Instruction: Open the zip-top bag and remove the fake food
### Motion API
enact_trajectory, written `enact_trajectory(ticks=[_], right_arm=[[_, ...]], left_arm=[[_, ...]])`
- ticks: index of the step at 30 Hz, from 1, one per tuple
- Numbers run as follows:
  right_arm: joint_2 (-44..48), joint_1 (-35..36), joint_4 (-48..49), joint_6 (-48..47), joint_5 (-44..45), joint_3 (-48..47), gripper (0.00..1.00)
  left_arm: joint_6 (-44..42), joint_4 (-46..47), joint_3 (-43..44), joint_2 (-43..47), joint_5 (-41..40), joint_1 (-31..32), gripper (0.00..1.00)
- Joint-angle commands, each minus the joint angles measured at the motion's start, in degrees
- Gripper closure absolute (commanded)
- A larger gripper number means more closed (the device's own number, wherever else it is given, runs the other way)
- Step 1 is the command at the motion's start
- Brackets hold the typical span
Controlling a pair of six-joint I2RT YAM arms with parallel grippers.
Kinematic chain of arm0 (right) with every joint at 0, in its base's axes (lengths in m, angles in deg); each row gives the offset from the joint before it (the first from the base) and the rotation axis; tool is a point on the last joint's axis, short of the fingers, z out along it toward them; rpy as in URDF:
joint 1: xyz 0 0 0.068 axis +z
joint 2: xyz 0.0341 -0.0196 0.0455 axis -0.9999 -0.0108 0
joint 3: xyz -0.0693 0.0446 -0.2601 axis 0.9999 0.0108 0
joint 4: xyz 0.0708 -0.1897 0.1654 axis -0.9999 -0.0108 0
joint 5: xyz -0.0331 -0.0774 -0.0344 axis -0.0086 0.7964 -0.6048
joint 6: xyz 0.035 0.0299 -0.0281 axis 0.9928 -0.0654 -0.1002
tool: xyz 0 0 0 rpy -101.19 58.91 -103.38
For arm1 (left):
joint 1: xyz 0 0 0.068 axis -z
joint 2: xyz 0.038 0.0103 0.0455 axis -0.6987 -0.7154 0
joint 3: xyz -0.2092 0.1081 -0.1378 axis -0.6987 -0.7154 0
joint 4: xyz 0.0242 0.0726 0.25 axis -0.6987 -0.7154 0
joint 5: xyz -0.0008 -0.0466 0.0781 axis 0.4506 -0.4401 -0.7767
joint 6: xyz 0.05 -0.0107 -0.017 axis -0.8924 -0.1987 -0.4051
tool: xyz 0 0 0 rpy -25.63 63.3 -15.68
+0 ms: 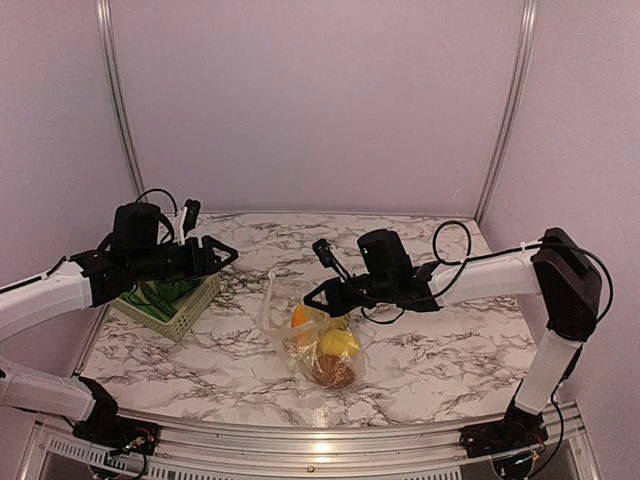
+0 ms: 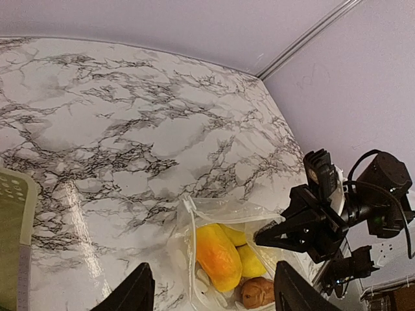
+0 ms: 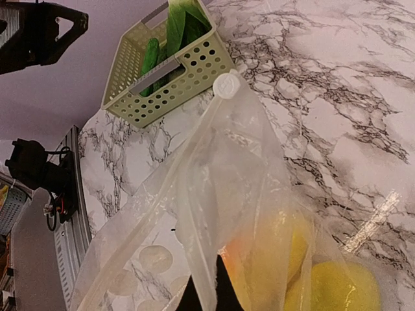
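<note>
marble table [image 1: 440, 345], right tool [image 1: 312, 297] pinching zip-top bag [image 3: 220, 175]

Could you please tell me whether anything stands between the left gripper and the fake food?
Nothing stands on the marble table between the left gripper and the zip-top bag. Only the bag's plastic, pinched at its edge by the right gripper, surrounds the fake food.

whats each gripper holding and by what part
The right gripper is shut on the zip-top bag, pinching the film at the rim of its mouth. The left gripper is open and holds nothing.
</note>
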Motion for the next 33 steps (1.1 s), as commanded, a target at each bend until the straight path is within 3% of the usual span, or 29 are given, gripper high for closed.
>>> enact_trajectory(ticks=[1, 12, 21, 33], right_arm=[[1.6, 0.4, 1.0, 0.5, -0.3, -1.7, 1.00], [2.6, 0.4, 0.7, 0.3, 0.2, -1.2, 1.00], [2.6, 0.4, 1.4, 0.6, 0.0, -0.5, 1.00], [2.2, 0.4, 2.2, 0.9, -0.2, 0.5, 1.00]], left_arm=[[0.2, 3.9, -0.8, -4.7, 0.2, 6.2, 0.36], [-0.1, 5.4, 4.7, -21.6, -3.1, 19.3, 0.38], [1.6, 7.1, 10.1, -33.7, -3.5, 24.0, 0.34], [4.1, 4.4, 15.2, -43.5, -8.1, 24.2, 0.10]])
